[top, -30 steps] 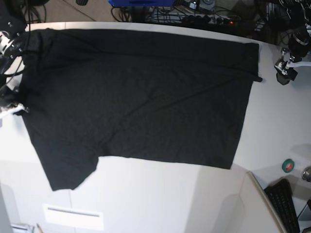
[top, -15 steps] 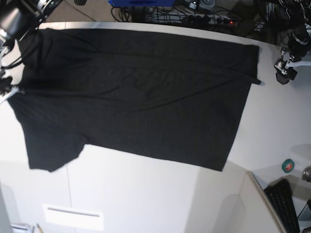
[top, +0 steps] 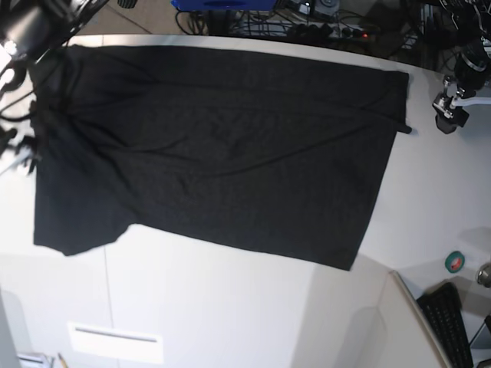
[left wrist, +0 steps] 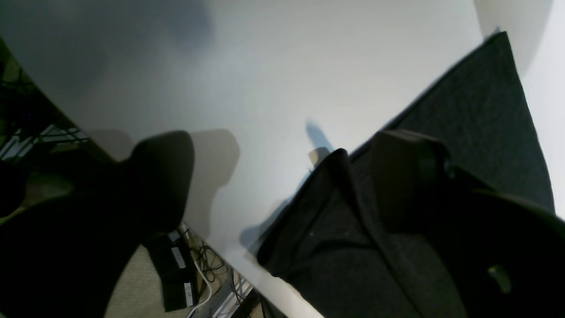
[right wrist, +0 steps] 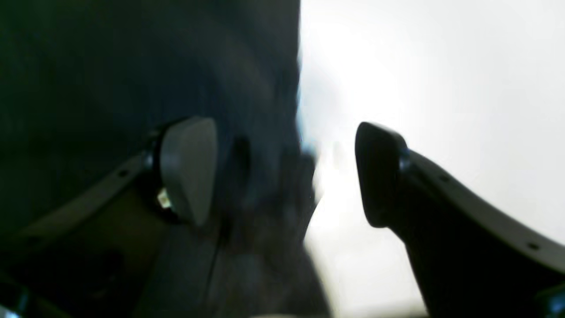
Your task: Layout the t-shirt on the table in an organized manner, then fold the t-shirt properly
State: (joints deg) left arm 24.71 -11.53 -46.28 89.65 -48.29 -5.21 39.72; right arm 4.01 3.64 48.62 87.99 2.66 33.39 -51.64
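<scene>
At left, t-shirt (top: 215, 146) sleeve now higher, squarer.

Black arms, rounded dark fingers (right wrist: 379, 172), small screws

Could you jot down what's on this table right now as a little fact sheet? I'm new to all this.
Main item: black t-shirt, spread out flat, plain side showing
Surface: white table
Left claw: open, hovering over the shirt's corner, holding nothing
Right claw: open, at the shirt's edge; picture blurred
Folding: not yet begun
Nearby: green tape roll, black keyboard
</scene>
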